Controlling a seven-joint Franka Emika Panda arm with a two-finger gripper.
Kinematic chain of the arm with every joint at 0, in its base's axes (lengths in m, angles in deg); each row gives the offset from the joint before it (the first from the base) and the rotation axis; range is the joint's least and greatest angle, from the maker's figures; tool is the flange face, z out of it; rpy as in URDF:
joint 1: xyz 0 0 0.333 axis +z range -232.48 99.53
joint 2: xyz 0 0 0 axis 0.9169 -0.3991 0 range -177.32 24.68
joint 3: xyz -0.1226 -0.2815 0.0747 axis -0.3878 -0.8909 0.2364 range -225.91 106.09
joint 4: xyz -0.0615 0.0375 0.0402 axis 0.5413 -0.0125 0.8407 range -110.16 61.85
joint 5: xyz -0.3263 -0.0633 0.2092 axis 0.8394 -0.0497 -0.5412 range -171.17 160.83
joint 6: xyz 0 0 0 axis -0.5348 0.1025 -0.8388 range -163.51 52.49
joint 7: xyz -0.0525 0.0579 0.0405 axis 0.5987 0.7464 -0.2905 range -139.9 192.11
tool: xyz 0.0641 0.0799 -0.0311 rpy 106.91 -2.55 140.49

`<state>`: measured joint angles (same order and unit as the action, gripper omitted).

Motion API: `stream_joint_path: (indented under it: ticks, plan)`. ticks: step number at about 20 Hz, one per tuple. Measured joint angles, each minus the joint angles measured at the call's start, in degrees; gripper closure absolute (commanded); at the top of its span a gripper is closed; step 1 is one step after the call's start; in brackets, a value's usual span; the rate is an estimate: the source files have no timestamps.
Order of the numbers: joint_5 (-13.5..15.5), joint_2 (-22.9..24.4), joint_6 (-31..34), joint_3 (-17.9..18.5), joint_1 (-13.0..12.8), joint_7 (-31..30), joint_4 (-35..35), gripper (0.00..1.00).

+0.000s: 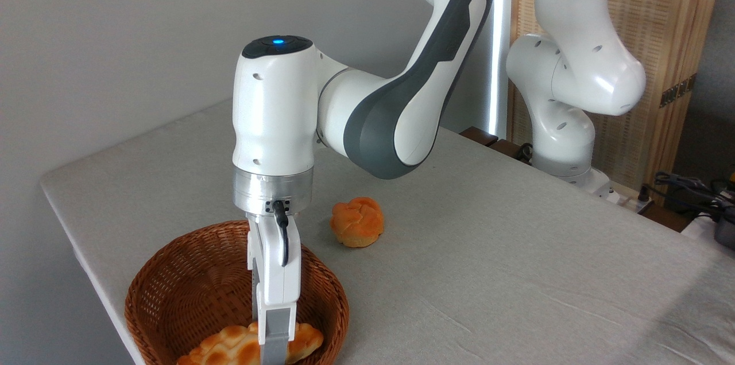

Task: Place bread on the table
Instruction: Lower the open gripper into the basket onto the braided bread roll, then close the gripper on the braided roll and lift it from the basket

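The bread is seen at 6 o'clock in the frame, lying in the bottom of the wicker basket, and it has not yet been moved onto the table. The gripper is lowered into the basket over the right part of the loaf, its fingers running out of the picture at the lower edge. The jaws are spread, but whether they are gripping the loaf cannot be told, since only 1 finger face is shown and the tips are cut off.

Several faults may be expected from here. If the loaf is pinched only at its crown, it could slip out as it is raised, because the crust looks smooth and rounded. A grip away from the middle could let 1 tapered end sag and catch on the basket rim. The light basket might also be dragged or tipped if a finger presses against its wall.

The loaf is braided, with a golden-orange glazed top and paler cream sides; only part of it is visible. A small round roll lies on the cloth at about 1 o'clock from the basket, well apart from it.
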<state>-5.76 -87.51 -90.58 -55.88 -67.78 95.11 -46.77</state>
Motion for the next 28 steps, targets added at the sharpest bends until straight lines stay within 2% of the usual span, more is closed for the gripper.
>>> stream_joint_path:
  ticks: [10, 12, 15, 19, 22, 24, 26, 28]
  plan:
    - [0.0, 0.0, -0.1, 0.0, 0.0, 0.0, 0.0, 0.65]
    - [1.0, 0.3, -0.1, 0.1, 0.2, 0.0, 0.0, 0.65]
    - [5.9, 1.7, -0.1, 0.4, 0.5, 0.0, 0.2, 0.64]
    - [14.2, 4.5, -0.1, 0.5, 0.5, 0.0, 0.3, 0.64]
    - [17.0, 6.3, 0.4, 0.6, 0.6, -0.4, 0.4, 0.64]
    - [17.3, 7.7, 3.5, 1.1, 0.6, -1.5, 0.4, 0.64]
    - [17.3, 10.0, 10.0, 2.4, 0.8, -2.0, 0.5, 0.64]
    - [17.3, 13.4, 19.2, 3.4, 3.1, -2.1, 0.6, 0.64]
